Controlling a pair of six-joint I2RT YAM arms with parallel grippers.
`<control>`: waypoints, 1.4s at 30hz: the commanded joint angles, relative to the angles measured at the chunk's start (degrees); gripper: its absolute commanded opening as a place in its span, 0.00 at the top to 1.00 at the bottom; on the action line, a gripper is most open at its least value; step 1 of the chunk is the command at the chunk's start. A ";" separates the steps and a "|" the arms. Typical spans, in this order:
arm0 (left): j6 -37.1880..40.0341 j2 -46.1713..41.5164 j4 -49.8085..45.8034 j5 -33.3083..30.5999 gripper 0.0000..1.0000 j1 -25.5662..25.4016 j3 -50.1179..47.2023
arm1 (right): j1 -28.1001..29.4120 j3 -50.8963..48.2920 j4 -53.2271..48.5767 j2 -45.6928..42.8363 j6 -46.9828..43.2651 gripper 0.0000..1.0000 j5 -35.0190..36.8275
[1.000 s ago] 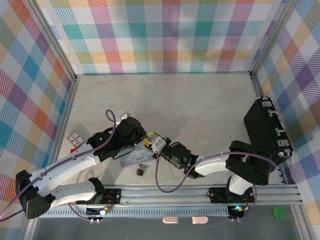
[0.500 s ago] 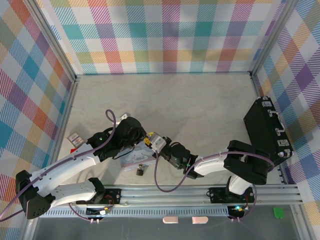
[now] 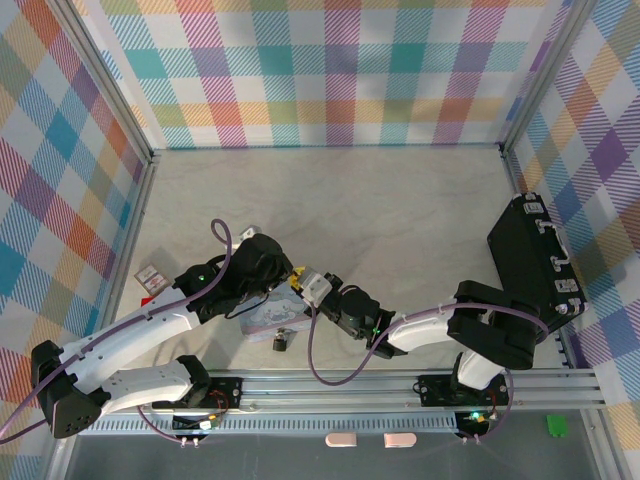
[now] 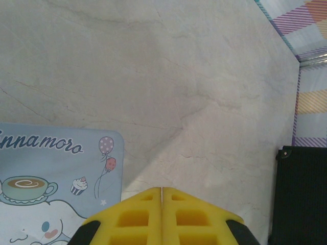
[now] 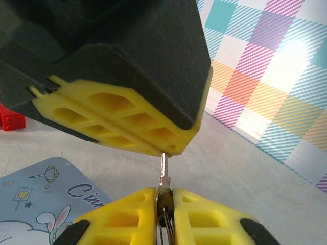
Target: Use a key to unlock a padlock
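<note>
My right gripper [image 5: 163, 192] is shut on the head of the thin silvery key [image 5: 163, 171], whose blade points up. The blade's tip meets the seam of my left gripper's yellow fingers [image 5: 117, 120]; whether they pinch it I cannot tell. In the left wrist view the left gripper [image 4: 162, 189] is shut with only a hairline between its pads. From above, the left gripper [image 3: 287, 279] and the right gripper [image 3: 303, 287] meet tip to tip over the pale blue tin [image 3: 262, 318]. The small dark padlock [image 3: 281, 341] lies on the table just in front of the tin.
The cartoon-printed tin [image 4: 51, 178] lies under and left of both grippers. A big black case [image 3: 535, 265] leans at the right wall, its corner also in the left wrist view [image 4: 301, 196]. A small red block [image 5: 10, 120] sits by the left wall.
The right gripper has edged slightly left with the key, closing on the left gripper's fingertips. The left arm and the padlock have stayed put.
</note>
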 commanded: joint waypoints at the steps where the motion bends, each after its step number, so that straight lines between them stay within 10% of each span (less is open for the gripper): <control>1: 0.44 -0.84 -0.80 -0.67 1.00 -0.92 1.46 | 0.44 1.22 1.22 0.32 -0.27 0.88 2.45; 8: 0.82 -0.32 -0.93 -0.51 1.00 -0.93 1.90 | 0.46 0.75 1.32 -0.39 1.14 0.95 4.97; 15: 17.82 -3.93 -4.02 -5.99 0.39 -0.83 7.14 | 0.24 -0.80 -9.73 -8.19 10.03 1.00 6.39; 20: 28.67 -12.62 -3.47 -8.60 0.14 0.51 3.29 | -1.83 -2.73 -24.02 -17.36 20.90 1.00 2.95; 33: 28.56 -4.20 -32.28 -7.53 0.07 1.29 11.61 | -8.52 -1.49 -68.04 -44.29 44.17 1.00 -5.39; 42: 21.86 1.80 -39.44 0.15 0.06 -5.51 7.82 | -9.72 0.71 -81.07 -48.95 50.30 1.00 -6.21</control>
